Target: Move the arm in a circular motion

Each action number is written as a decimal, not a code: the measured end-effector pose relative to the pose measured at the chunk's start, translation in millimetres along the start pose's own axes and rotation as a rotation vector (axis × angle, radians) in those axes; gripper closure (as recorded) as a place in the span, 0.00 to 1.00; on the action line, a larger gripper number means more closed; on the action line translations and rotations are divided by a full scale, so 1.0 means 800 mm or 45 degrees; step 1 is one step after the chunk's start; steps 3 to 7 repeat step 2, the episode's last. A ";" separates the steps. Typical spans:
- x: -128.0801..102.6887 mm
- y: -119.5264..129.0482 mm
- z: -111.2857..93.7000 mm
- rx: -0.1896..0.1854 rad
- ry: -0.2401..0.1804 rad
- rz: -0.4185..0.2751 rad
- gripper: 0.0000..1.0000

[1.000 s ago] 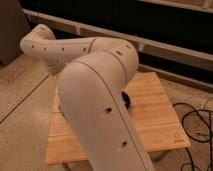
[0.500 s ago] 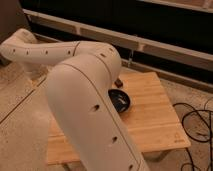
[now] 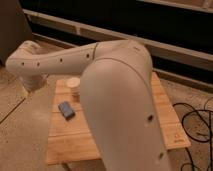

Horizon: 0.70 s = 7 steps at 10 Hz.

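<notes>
The arm [image 3: 115,95], cream-white with thick smooth segments and small dark holes along its side, fills most of the view. Its near segment rises from the lower right edge to a rounded elbow at upper centre. From there a second segment stretches left to another rounded joint at the left edge, above the speckled floor [image 3: 22,135]. I cannot make out the gripper, which is apparently past that left joint, so I cannot tell how it stands.

Beneath the arm lies a low, light wooden desk [image 3: 165,122]. On its left part, a small dark blue rectangular object [image 3: 66,110] lies flat. Near it, toward the far edge, stands a pale cup-like container [image 3: 74,86], partly hidden by the arm. Black cables [image 3: 197,122] curl on the floor to the right of the desk. A dark wall with pale horizontal bands [image 3: 165,47] runs behind.
</notes>
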 end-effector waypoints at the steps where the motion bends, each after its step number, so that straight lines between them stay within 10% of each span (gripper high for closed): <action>1: 0.024 -0.004 -0.004 0.014 -0.003 0.001 0.35; 2: 0.067 -0.028 -0.014 0.078 0.009 0.019 0.35; 7: 0.067 -0.028 -0.014 0.078 0.009 0.019 0.35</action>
